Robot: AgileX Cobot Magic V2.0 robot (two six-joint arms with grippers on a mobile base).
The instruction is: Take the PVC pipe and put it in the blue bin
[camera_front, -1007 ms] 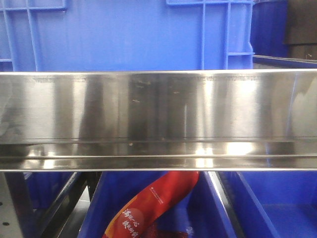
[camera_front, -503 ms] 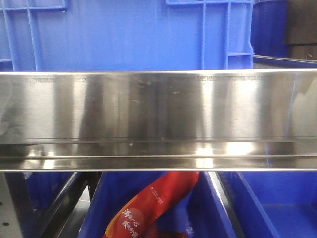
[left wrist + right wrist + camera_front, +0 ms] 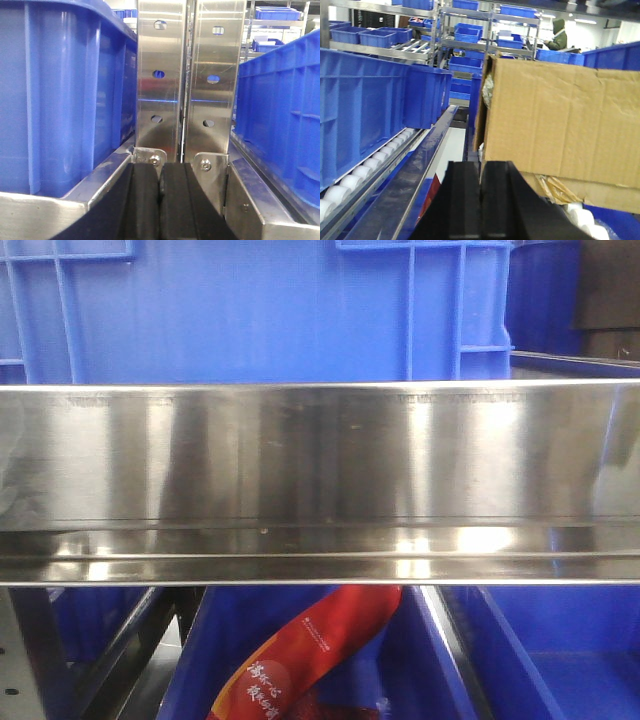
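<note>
Front view filled across the middle by a steel rail (image 3: 320,480), with a blue bin (image 3: 250,310) behind and above it. Below the rail, a red packet (image 3: 315,650) with white lettering lay tilted in a lower blue bin (image 3: 420,660), and another bin (image 3: 560,650) sat to its right.

Left claw (image 3: 159,200) seen from its wrist camera: black fingers (image 3: 142,200) pressed together, nothing visible between them (only a thin seam showed). Pointed at two upright perforated steel posts (image 3: 182,80), flanked by a blue bin (image 3: 60,95) on one side and another bin (image 3: 280,120) on the other.

Right claw (image 3: 480,200) likewise closed, fingers (image 3: 465,200) meeting with nothing seen in the grip. Ahead of it stood a cardboard box (image 3: 560,120), close by and slightly tilted, with white rounded pieces (image 3: 582,220) at its foot (too blurred to identify). To the side ran a roller track (image 3: 355,185) beneath a row of blue bins (image 3: 375,110). Farther back, shelving (image 3: 465,30) with more bins, and a person (image 3: 556,35) in a dark hooded jacket.

PVC pipe not found in any view; location cannot be told.
</note>
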